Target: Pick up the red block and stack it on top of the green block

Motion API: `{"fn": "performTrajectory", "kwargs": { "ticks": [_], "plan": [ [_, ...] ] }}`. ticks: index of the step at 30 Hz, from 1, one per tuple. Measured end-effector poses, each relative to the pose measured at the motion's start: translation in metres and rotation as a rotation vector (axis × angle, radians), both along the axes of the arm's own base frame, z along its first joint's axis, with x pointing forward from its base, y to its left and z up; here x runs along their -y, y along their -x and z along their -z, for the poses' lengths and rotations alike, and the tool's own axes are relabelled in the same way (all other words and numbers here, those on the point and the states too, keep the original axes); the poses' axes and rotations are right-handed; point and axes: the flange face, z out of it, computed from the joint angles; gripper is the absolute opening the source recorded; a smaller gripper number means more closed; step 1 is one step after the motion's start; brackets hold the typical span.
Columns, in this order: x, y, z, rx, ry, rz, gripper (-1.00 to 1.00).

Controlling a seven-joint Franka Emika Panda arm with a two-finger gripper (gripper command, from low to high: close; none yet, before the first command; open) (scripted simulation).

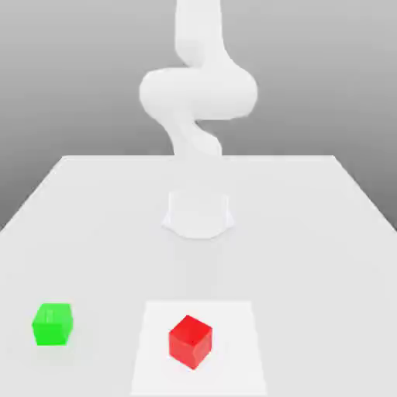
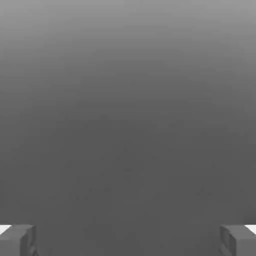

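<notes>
Exterior view: the arm [image 1: 198, 93] rises coiled from its base on the surface [image 1: 326, 233]. Well in front of the base lies the red block [image 1: 191, 340], with the green block [image 1: 53, 323] well apart toward the exterior view's left. The pincer [image 2: 128, 240] gapes wide, holding nothing.

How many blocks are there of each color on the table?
Red: 1, the red block
Green: 1, the green block
Total: 2 blocks, both sitting apart on the table.
</notes>
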Motion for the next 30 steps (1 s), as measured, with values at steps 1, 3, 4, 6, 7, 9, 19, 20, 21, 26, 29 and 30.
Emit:
{"fn": "performTrajectory", "kwargs": {
  "ticks": [1,3,4,6,7,9,19,20,21,26,29,30],
  "plan": [
    [0.001,-0.014,0.021,-0.035,0.021,-0.036,0.00],
    [0.002,-0.036,0.062,-0.099,0.060,-0.106,0.00],
    [0.003,-0.046,0.083,-0.131,0.078,-0.140,0.00],
    [0.003,-0.062,0.125,-0.193,0.113,-0.211,0.00],
    [0.003,-0.068,0.147,-0.223,0.130,-0.246,0.00],
    [0.003,-0.077,0.190,-0.284,0.162,-0.318,0.00],
    [0.005,-0.063,0.399,-0.577,0.297,-0.700,0.00],
    [0.006,-0.057,0.418,-0.606,0.308,-0.740,0.00],
    [0.007,-0.049,0.436,-0.635,0.319,-0.779,0.00],
    [0.009,-0.043,0.498,-0.662,0.329,-0.820,0.00],
    [0.009,-0.042,0.517,-0.664,0.328,-0.821,-1.00],
    [0.009,-0.042,0.517,-0.664,0.328,-0.821,-1.00]
  ]
}}
